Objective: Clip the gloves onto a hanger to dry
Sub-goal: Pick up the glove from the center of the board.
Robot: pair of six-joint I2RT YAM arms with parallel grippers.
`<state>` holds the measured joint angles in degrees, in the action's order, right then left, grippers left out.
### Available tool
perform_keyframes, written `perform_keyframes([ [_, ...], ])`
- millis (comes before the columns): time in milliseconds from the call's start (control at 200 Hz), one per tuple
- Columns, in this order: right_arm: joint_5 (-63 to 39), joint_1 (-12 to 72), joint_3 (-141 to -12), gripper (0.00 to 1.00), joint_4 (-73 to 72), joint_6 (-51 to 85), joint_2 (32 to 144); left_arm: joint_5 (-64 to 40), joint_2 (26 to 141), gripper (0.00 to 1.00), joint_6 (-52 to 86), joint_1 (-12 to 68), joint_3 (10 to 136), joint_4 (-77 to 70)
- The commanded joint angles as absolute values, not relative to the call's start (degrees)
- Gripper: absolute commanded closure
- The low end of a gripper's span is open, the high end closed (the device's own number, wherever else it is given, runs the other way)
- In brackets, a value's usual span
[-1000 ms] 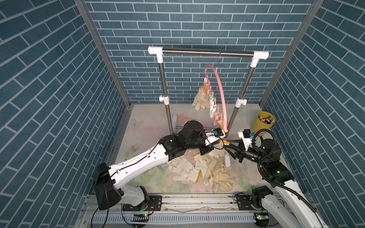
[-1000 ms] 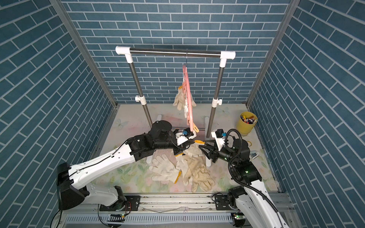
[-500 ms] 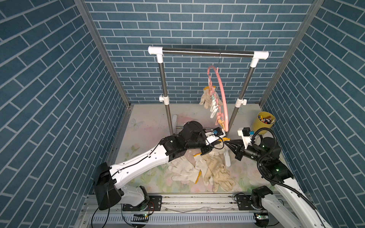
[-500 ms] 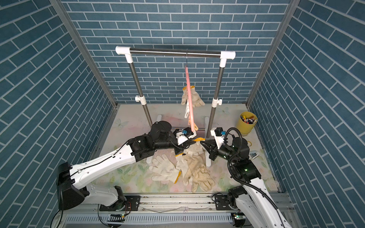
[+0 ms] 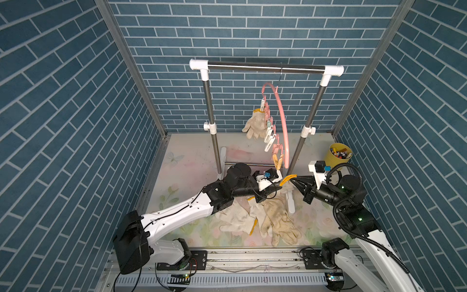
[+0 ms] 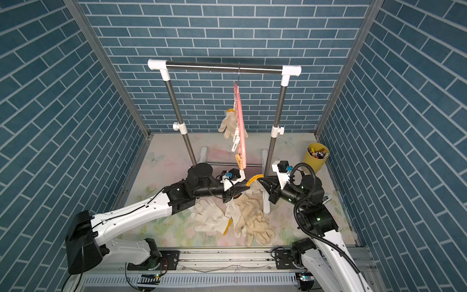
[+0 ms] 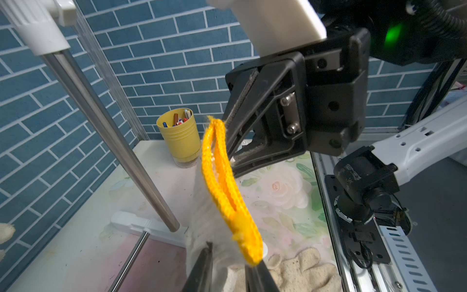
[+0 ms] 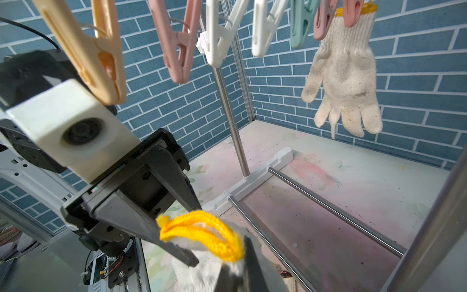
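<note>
With one glove (image 5: pixel 252 125) clipped to the hanger (image 5: pixel 282 118), the right gripper (image 5: pixel 292 180) pinched a second glove's cuff (image 7: pixel 219 177), the left gripper (image 5: pixel 279 187) narrowly parted around it, while other gloves (image 5: pixel 275 217) lay unclipped on the tabletop (image 5: pixel 192 161).

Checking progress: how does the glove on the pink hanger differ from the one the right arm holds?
The hanging glove is gripped at its cuff by a pink clip; the lifted glove, by the right gripper, unclipped. The hanging glove dangles flat from the hanger; the lifted glove sits bunched below the clips. Both are white knit with yellow cuffs.
</note>
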<state>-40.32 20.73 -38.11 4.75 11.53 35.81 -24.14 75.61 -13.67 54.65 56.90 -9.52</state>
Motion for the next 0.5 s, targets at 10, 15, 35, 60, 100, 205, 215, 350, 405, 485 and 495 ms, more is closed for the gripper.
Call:
perform_keyframes([
  [10,-40.9,21.3,-40.5,1.00,4.6,10.4,35.9,-23.3,75.0,0.72,-11.6,54.2,55.1,-18.9],
  [15,-40.9,21.3,-40.5,1.00,4.6,10.4,35.9,-23.3,75.0,0.72,-11.6,54.2,55.1,-19.2],
  [35,-40.9,21.3,-40.6,1.00,4.7,10.6,35.9,-23.3,75.0,0.72,-11.3,54.3,54.8,-20.0],
  [60,-40.9,21.3,-40.6,1.00,4.6,10.6,35.9,-23.2,75.0,0.72,-11.1,54.3,54.6,-20.9],
  [100,-40.9,21.4,-40.7,1.00,4.7,10.8,35.9,-23.1,75.1,0.71,-10.6,54.2,54.3,-22.1],
  [205,-40.8,21.4,-40.9,1.00,4.9,11.0,36.1,-22.9,75.1,0.72,-9.3,54.3,53.6,-24.9],
  [215,-40.7,21.4,-40.9,1.00,4.9,11.0,36.1,-22.8,75.0,0.72,-9.3,54.3,53.5,-25.2],
  [350,-40.6,21.5,-41.2,1.00,4.8,11.1,36.2,-22.4,74.7,0.83,-8.5,54.2,52.2,-27.7],
  [405,-40.5,21.5,-41.2,1.00,4.8,11.1,36.4,-22.8,74.8,0.89,-8.2,54.3,52.0,-28.1],
  [485,-40.5,21.6,-41.6,1.00,5.3,11.1,36.7,-23.6,75.3,1.00,-7.8,54.3,52.0,-28.4],
  [495,-40.4,21.6,-41.7,1.00,5.5,11.1,36.8,-23.7,75.4,1.00,-7.8,54.3,52.0,-28.4],
])
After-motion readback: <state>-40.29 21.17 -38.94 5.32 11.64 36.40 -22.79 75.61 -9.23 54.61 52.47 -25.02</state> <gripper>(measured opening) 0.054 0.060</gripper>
